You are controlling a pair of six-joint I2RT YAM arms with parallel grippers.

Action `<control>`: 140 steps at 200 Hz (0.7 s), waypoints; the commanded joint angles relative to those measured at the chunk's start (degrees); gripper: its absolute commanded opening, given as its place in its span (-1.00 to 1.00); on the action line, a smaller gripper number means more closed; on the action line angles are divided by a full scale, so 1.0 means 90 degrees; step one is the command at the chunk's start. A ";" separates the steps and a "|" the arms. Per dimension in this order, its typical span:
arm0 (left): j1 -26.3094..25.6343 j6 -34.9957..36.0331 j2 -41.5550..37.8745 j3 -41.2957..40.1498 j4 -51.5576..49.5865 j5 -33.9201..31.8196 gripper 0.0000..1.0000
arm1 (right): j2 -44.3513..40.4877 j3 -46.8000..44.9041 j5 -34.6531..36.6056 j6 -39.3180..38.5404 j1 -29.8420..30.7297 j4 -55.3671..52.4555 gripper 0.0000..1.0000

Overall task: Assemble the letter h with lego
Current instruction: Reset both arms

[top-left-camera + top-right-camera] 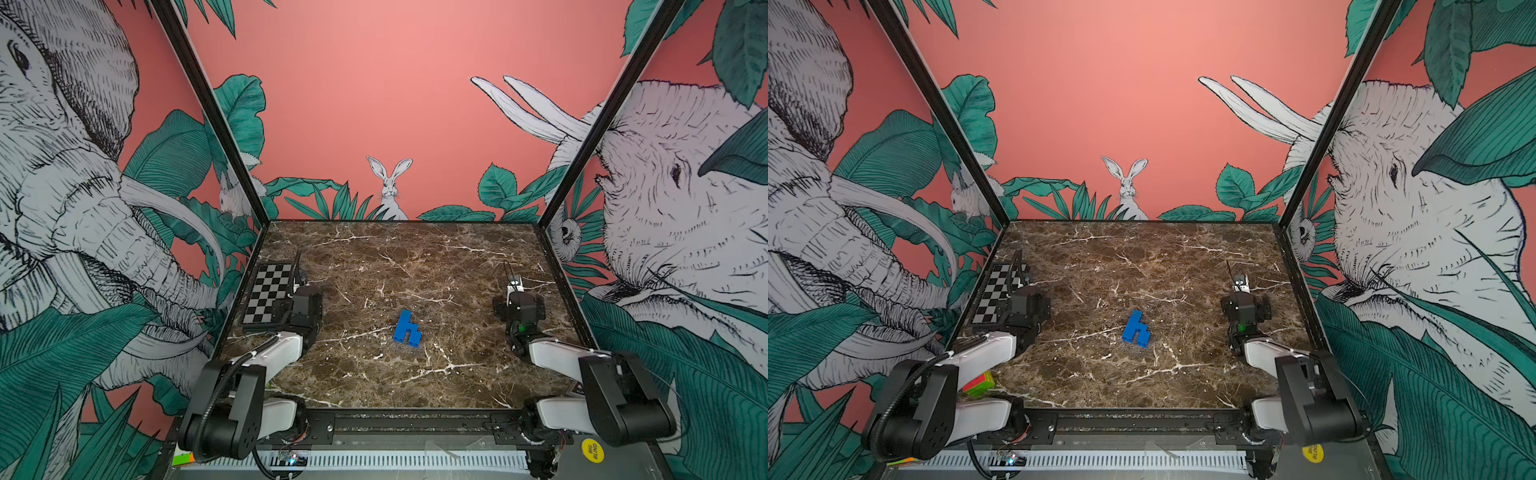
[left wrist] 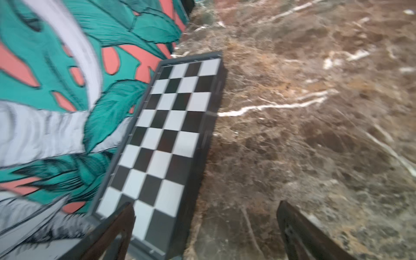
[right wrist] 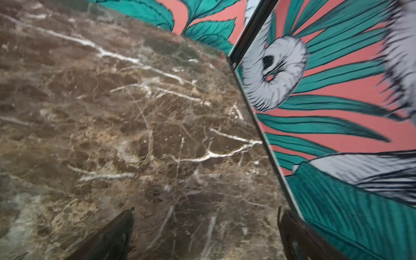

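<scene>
Marble tabletop (image 1: 415,270), blue h (image 1: 407,328) resting mid-table, whole by the look of it. Left claw (image 2: 207,234) beside chessboard (image 2: 171,126), right claw (image 3: 204,236) near right wall (image 3: 337,135), both spread wide, empty, well apart from h, presumably to leave it undisturbed.

From my feed, a dark brown marble-patterned surface (image 1: 374,257) with white veins sits boxed in by a salmon-pink back wall (image 1: 395,104) showing a white rabbit (image 1: 390,187) among green leaves. Both side walls (image 1: 62,187) carry sketched grey elephants, with black corner posts (image 1: 209,108) between. Lighting looks even.
</scene>
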 commanded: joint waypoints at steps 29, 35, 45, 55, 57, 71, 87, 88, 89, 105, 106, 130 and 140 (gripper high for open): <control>0.0065 0.0726 0.0529 -0.0099 0.2478 0.0854 0.99 | 0.0985 0.0162 -0.0745 0.0716 -0.0487 0.1653 0.97; 0.0086 0.0772 0.0612 -0.0073 0.2601 0.0938 0.99 | 0.0951 0.0341 -0.0718 0.0838 -0.0538 0.1281 0.97; 0.0142 0.0772 0.0832 -0.0069 0.2844 0.1080 0.99 | 0.1113 0.0285 -0.0772 0.0796 -0.0589 0.1751 0.97; 0.0161 0.0778 0.1177 -0.0060 0.3194 0.1066 0.99 | 0.1073 0.0306 -0.0745 0.0806 -0.0593 0.1633 0.97; 0.0161 0.0779 0.1249 -0.0060 0.3283 0.1050 0.99 | 0.1043 0.0314 -0.0736 0.0815 -0.0590 0.1550 0.97; 0.0424 0.0593 0.1460 0.0006 0.3406 0.1326 0.99 | 0.1019 0.0304 -0.0763 0.0824 -0.0599 0.1554 0.97; 0.0724 0.0394 0.1623 -0.0108 0.3640 0.1984 0.99 | 0.1005 0.0298 -0.0766 0.0825 -0.0599 0.1510 0.97; 0.0730 0.0403 0.1638 -0.0114 0.3670 0.1977 0.99 | 0.1001 0.0299 -0.0769 0.0827 -0.0604 0.1485 0.97; 0.0729 0.0412 0.1651 -0.0116 0.3685 0.1968 0.99 | 0.0994 0.0305 -0.0770 0.0833 -0.0596 0.1468 0.97; 0.0729 0.0419 0.1640 -0.0098 0.3633 0.1974 0.99 | 0.1016 0.0302 -0.0755 0.0819 -0.0599 0.1530 0.97; 0.0723 0.0420 0.1642 -0.0099 0.3647 0.1972 0.99 | 0.1017 0.0301 -0.0753 0.0819 -0.0599 0.1535 0.97; 0.0720 0.0421 0.1624 -0.0133 0.3664 0.1979 0.99 | 0.1009 0.0308 -0.0772 0.0819 -0.0591 0.1501 0.97; 0.0719 0.0429 0.1603 -0.0148 0.3681 0.1986 0.99 | 0.0997 0.0315 -0.0781 0.0819 -0.0592 0.1480 0.97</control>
